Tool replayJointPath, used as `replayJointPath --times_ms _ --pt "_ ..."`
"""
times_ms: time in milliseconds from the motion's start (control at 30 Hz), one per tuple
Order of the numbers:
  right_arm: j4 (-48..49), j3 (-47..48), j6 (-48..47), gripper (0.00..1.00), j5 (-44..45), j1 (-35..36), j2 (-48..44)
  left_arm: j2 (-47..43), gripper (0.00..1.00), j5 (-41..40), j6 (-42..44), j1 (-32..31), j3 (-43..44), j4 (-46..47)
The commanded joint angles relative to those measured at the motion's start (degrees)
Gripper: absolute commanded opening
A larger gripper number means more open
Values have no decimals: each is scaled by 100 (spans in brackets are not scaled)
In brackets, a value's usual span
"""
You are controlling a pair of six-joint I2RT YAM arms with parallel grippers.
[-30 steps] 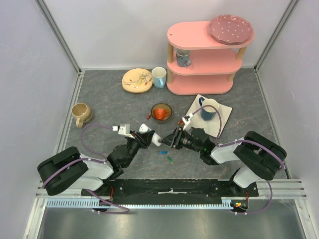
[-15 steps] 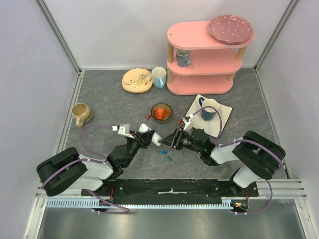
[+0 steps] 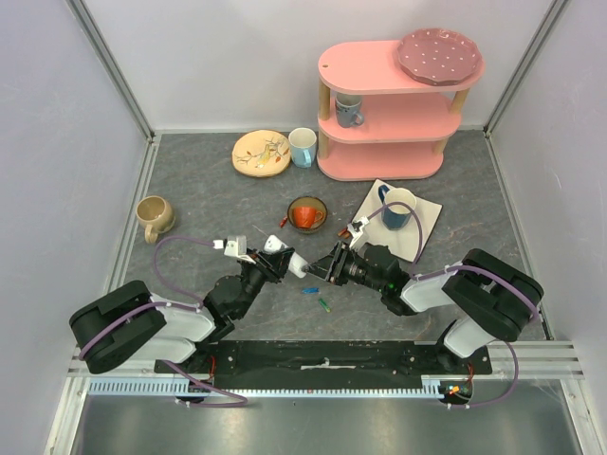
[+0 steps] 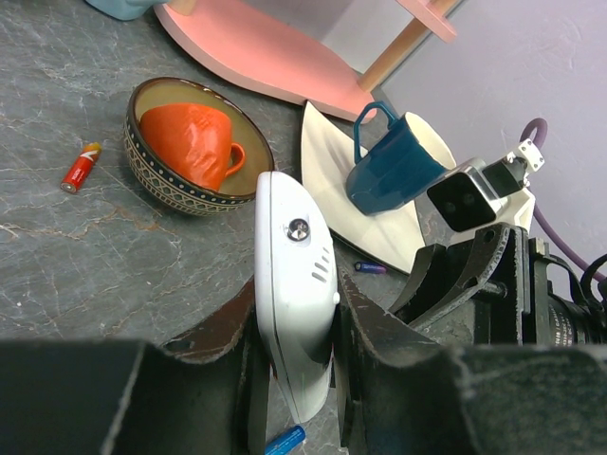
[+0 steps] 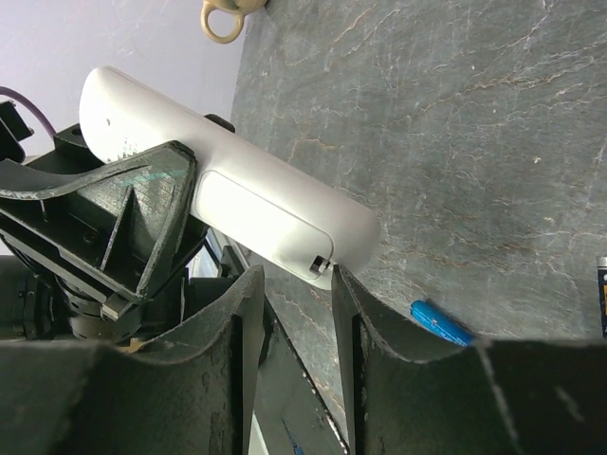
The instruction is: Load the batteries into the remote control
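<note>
My left gripper is shut on the white remote control and holds it well above the table; its fingers clamp the remote's lower half in the left wrist view. My right gripper is open, its fingertips right at the remote's free end, by the closed battery cover's latch. A blue battery and a green one lie on the table below the grippers. A red battery lies left of the bowl.
A patterned bowl holding an orange cup stands behind the grippers. A blue mug sits on a white square plate. A pink shelf, a plate, a white cup and a tan mug stand farther off.
My right gripper has closed slightly at the remote's end. The left arm and the remote have held still.
</note>
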Motion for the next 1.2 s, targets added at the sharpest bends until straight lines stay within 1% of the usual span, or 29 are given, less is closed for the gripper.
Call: replayJointPath --times_ms 0,433,867,1167 --pt "416 14 26 42 -19 -13 -26 44 2 188 -109 -1 -145 1501" --pt "504 49 70 38 -80 -13 106 123 2 372 -188 8 -109 1607" --pt "732 84 176 20 -159 -13 246 150 2 478 -214 8 -109 1624" --pt "732 128 158 15 -203 -13 246 158 2 504 -161 8 -109 1624"
